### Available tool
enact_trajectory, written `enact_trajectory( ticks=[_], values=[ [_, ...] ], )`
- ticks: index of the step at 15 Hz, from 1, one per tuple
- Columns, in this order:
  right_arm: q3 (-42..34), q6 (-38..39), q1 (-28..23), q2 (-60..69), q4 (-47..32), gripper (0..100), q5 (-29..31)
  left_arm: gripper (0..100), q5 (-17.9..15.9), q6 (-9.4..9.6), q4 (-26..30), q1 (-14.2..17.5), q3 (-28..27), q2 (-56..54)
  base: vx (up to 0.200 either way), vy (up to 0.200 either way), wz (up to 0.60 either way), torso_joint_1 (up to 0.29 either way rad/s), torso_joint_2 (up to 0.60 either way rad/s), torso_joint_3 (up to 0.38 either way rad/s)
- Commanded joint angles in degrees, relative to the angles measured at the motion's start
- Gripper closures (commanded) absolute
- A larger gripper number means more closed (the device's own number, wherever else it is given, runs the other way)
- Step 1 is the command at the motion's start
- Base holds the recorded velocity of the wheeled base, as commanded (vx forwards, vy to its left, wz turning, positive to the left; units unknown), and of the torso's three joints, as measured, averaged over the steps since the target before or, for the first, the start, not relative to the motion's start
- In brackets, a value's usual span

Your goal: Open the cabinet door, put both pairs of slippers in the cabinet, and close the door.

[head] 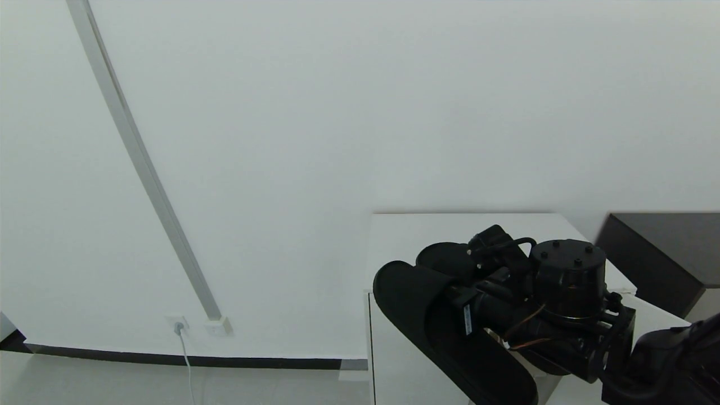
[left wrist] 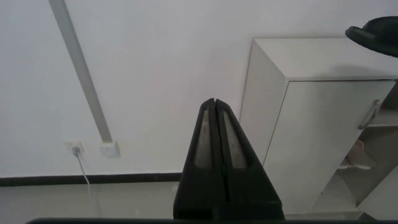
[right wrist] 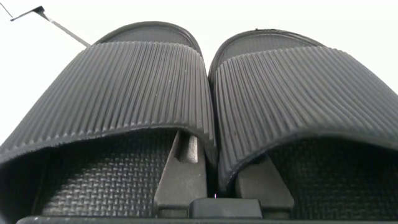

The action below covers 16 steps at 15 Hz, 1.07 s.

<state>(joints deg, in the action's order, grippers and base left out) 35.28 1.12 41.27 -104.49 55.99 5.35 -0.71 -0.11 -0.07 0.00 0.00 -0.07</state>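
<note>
R claw [right wrist: 217, 167] was clamped on the black slippers [right wrist: 143, 81]. One finger sat under each strap and pinched the two inner side walls together, so the pair hung side by side off the claw, toes pointing away from the wrist. Just below and beyond that claw stood the white cabinet [head: 394, 349], w/ the pair held above its top. L claw [left wrist: 214, 111] was pressed together w/ nothing in it, well apart from the cabinet, which stood ahead of it and off to one side. Past the door [left wrist: 323, 143] and its handle [left wrist: 370, 115], open shelves showed, so the cabinet looked open there. A pale thing [left wrist: 356, 155] lay on one shelf, poss. the other pair, but I couldn't tell. The slippers looked like light, soft rubber, prob. bendy at toe and heel. Ribbed straps and a textured footbed should stop slipping. Best hold seemed to be where it was, at the inner walls under the straps, where the sole is stiffest. Gripped nearer the ends, they'd likely flop or splay.
</note>
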Motion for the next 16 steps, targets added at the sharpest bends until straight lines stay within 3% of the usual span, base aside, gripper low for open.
enact_trajectory(
  ticks=[1, 3, 16],
  values=[
    [0.0, -0.1, 0.0, -0.1, 0.0, 100, 0.0, 100, 0.0, 0.02, 0.0, 0.0, 0.0, 0.1, 0.0, 0.0, 0.0, 0.0, 0.0, 0.0],
    [0.0, -0.1, 0.1, 0.0, 0.0, 100, 0.0, 100, 0.0, 0.02, 0.0, 0.0, 0.0, 0.1, 0.0, 0.0, 0.0, 0.0, 0.0, 0.0],
    [-0.7, -0.1, 0.5, 0.2, 0.9, 100, -0.1, 100, 0.0, 0.02, 0.0, 0.0, 0.0, 0.1, 0.0, -0.2, 0.0, 0.003, 0.0, 0.003]
  ],
)
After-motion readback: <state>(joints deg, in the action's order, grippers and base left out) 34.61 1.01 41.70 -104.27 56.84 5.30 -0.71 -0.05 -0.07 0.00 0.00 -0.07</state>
